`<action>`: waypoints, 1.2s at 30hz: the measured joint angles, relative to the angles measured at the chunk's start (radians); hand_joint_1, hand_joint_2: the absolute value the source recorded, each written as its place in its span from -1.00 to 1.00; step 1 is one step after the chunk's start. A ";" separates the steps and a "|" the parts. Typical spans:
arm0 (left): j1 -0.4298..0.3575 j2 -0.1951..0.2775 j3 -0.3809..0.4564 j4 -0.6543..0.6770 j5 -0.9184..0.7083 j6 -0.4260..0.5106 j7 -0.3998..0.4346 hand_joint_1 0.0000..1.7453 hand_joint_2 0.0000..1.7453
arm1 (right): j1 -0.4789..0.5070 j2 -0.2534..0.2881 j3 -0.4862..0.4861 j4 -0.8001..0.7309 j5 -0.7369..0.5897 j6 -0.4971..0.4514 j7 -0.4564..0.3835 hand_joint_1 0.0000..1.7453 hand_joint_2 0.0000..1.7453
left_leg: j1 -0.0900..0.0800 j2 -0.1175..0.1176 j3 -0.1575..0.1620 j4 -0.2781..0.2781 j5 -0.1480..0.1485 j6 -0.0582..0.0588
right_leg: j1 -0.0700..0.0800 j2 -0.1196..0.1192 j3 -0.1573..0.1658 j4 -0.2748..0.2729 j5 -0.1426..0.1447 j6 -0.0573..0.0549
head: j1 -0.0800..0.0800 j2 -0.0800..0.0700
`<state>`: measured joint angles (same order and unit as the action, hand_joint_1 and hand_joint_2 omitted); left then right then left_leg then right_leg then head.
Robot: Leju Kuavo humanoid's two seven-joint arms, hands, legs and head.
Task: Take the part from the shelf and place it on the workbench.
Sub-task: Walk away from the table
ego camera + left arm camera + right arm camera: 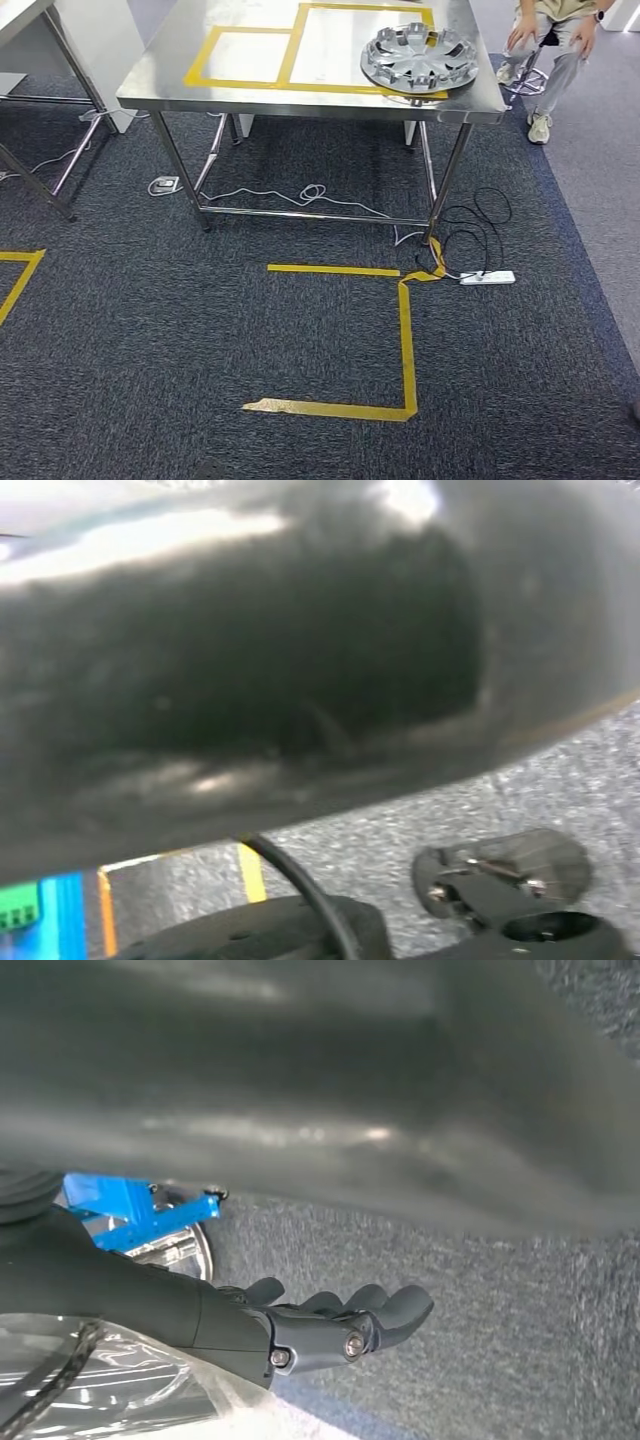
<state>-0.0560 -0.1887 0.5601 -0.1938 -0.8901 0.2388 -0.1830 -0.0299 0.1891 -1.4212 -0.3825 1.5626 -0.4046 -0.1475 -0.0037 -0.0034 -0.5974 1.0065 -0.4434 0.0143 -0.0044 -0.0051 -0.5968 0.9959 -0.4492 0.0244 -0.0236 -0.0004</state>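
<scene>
Part: silver hubcap (420,58), lying flat on steel workbench (151,85) across right edge of yellow tape outline (287,68). Right hand (340,1325): fingers extended, apart, holding nothing. Left hand: state cannot be told. Seated person (555,40) beside workbench; power strip (487,278) on carpet

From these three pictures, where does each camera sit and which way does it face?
Head view: high on the body, looking forward and down at the steel table, the silver wheel cover and the carpet.
Left wrist view: at the left wrist, facing the carpet past a blurred grey cover.
Right wrist view: at the right wrist, showing the right hand, fingers extended, holding nothing.
All share the dark carpet.
</scene>
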 joint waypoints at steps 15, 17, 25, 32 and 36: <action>0.006 0.011 -0.002 0.000 0.001 0.016 0.101 -1.00 1.00 | -0.007 -0.013 0.040 0.058 0.008 0.007 0.048 -1.00 -1.00 | 0.000 0.000 0.000 0.000 0.000 0.000 | 0.000 0.000 0.000 0.000 0.000 0.000 | 0.000 0.000; 0.006 0.012 -0.002 0.000 0.001 0.018 0.101 -1.00 0.50 | -0.007 -0.014 0.042 0.062 0.008 0.008 0.048 -1.00 -1.00 | 0.000 0.000 0.000 0.000 0.000 0.000 | 0.000 0.000 0.000 0.000 0.000 0.000 | 0.000 0.000; 0.007 0.015 -0.002 0.000 0.000 0.045 0.107 -1.00 -1.00 | -0.007 -0.014 0.053 0.073 -0.024 0.051 0.055 -1.00 -1.00 | 0.000 0.000 0.000 0.000 0.000 0.000 | 0.000 0.000 0.000 0.000 0.000 0.000 | 0.000 0.000; 0.008 0.016 0.000 0.000 0.008 0.032 0.107 -1.00 -1.00 | -0.007 -0.014 0.053 0.076 -0.033 0.062 0.047 -1.00 -1.00 | 0.000 0.000 0.000 0.000 0.000 0.000 | 0.000 0.000 0.000 0.000 0.000 0.000 | 0.000 0.000; 0.009 0.016 0.003 0.000 0.011 0.025 0.107 -1.00 -1.00 | -0.007 -0.014 0.053 0.077 -0.026 0.064 0.047 -1.00 -1.00 | 0.000 0.000 0.000 0.000 0.000 0.000 | 0.000 0.000 0.000 0.000 0.000 0.000 | 0.000 0.000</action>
<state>-0.0474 -0.1722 0.5631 -0.1938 -0.8793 0.2636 -0.0763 -0.0370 0.1751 -1.3681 -0.3059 1.5368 -0.3401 -0.1009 -0.0036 -0.0034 -0.5975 1.0065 -0.4432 0.0139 -0.0044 -0.0051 -0.5968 0.9959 -0.4492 0.0243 -0.0237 -0.0001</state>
